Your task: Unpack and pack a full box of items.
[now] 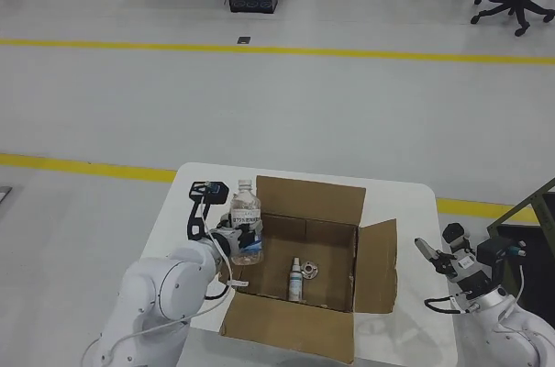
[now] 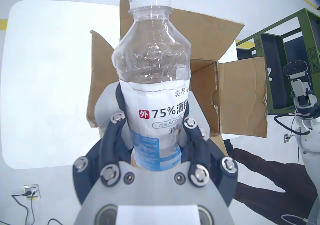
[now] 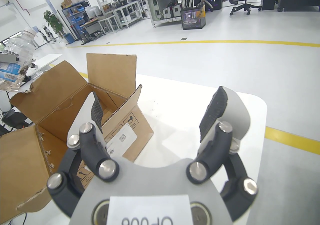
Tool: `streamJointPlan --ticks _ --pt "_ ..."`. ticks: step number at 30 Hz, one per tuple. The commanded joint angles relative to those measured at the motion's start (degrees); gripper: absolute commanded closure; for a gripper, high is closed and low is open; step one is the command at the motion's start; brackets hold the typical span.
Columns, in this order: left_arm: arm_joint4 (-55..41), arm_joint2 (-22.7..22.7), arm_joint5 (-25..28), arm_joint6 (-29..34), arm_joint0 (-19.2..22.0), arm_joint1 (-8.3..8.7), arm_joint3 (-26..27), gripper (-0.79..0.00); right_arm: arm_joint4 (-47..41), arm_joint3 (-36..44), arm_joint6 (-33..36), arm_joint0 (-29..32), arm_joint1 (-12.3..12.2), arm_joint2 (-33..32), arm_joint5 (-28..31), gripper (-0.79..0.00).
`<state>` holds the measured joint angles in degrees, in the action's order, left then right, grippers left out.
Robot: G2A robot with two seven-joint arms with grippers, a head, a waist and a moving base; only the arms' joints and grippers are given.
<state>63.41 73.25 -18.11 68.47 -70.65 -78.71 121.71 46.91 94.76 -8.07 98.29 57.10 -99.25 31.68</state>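
Observation:
My left gripper (image 1: 233, 240) (image 2: 155, 120) is shut on a clear plastic bottle (image 1: 246, 220) (image 2: 152, 80) with a white cap and a white-and-blue label, held upright above the left wall of the open cardboard box (image 1: 300, 321) (image 2: 240, 100) (image 3: 57, 90). The same bottle (image 3: 13, 60) hangs beyond the box's far side in the right wrist view. On the box floor lie a small white spray bottle (image 1: 296, 279) and a small round metal part (image 1: 311, 270). My right gripper (image 1: 435, 253) (image 3: 160, 113) stands open and empty, over the table to the right of the box.
The box stands mid-table with its flaps folded outward on a white table (image 1: 401, 197) (image 3: 180, 100). A dark green metal rack (image 1: 534, 206) (image 2: 277, 60) stands off the table's right side. Bare tabletop lies left of the box and right of it.

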Motion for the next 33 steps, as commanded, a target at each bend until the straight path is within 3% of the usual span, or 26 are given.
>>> streamJointPlan --ticks 1,15,23,29,30,32,33 --pt "-0.56 0.3 -0.06 -0.61 -0.06 0.02 -0.2 0.0 0.0 0.0 0.0 0.0 0.0 0.0 0.0 -0.785" --pt "-1.35 2.14 0.91 -0.12 0.35 0.54 -1.28 0.0 -2.27 -2.81 2.48 -1.33 0.34 0.53 -1.34 -0.785" --pt "-0.85 3.81 1.2 0.7 0.65 0.95 -0.42 0.0 -24.83 -3.66 25.16 -3.51 -0.24 2.83 6.72 -0.785" --pt "-0.07 6.17 0.97 0.89 -0.86 1.37 1.4 0.0 -42.04 -4.96 42.66 -6.12 -1.15 3.61 6.36 -0.785" --pt "-0.12 6.47 1.04 0.93 -1.12 1.43 1.67 0.0 -43.96 -5.13 44.78 -6.48 -1.27 3.76 6.2 -0.763" --pt "-0.44 7.0 0.88 0.68 -1.55 1.51 1.97 0.0 -45.89 -5.37 47.86 -7.06 -1.48 3.86 5.89 -0.548" --pt "-0.54 7.26 0.76 0.52 -1.75 1.54 1.76 0.0 -46.92 -5.43 49.14 -7.22 -1.54 4.09 5.67 -0.391"
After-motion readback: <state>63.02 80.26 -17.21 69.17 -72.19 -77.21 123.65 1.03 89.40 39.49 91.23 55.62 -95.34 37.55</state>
